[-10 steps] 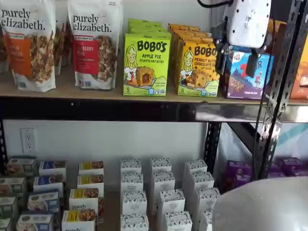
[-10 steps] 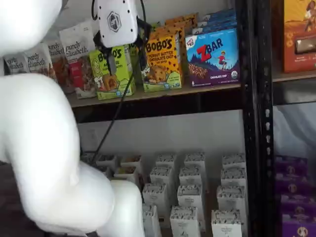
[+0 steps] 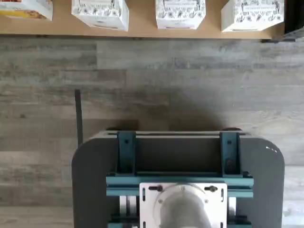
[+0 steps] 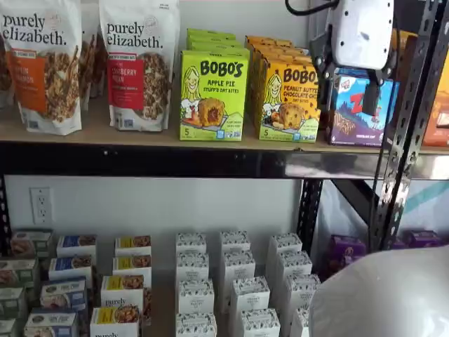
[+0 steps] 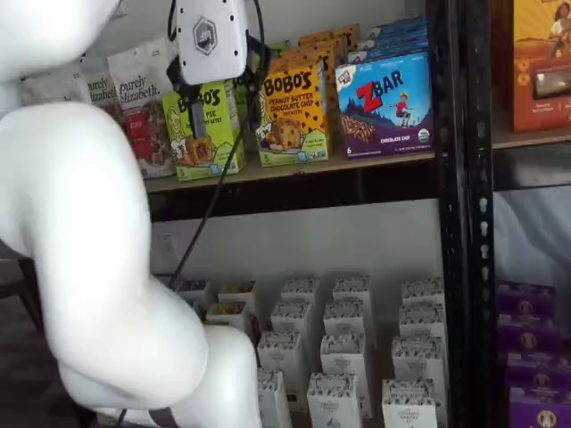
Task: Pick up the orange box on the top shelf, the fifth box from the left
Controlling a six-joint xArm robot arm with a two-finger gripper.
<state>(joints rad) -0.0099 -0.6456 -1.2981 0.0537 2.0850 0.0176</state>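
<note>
A tan wooden top shelf (image 4: 105,130) with a black metal front rail is running across both shelf views, backed by a pale wall carrying an electrical outlet (image 4: 41,204). On the board, the orange box (image 4: 287,100) of Bobo's Peanut Butter Chocolate Chip is standing upright, with the lime-green Apple Pie box (image 4: 213,95) to its left and the blue ZBar box (image 5: 384,102) to its right. Purely Elizabeth granola bags (image 4: 139,63) are standing farther left. On the lower level, small white boxes (image 4: 238,284) are sitting in rows, with purple boxes (image 5: 535,339) to the right.

The gripper (image 4: 349,81) is hanging in front of the shelf, its white body appearing above the blue ZBar box in a shelf view and covering part of the Apple Pie box elsewhere. Its black fingers (image 4: 370,95) are appearing spread apart with a gap, though the view is somewhat cluttered there.

In the wrist view, grey wood-grain flooring (image 3: 152,85) is lying beneath a dark mount with teal brackets (image 3: 178,161), and the white boxes are being cut off at the edge.
</note>
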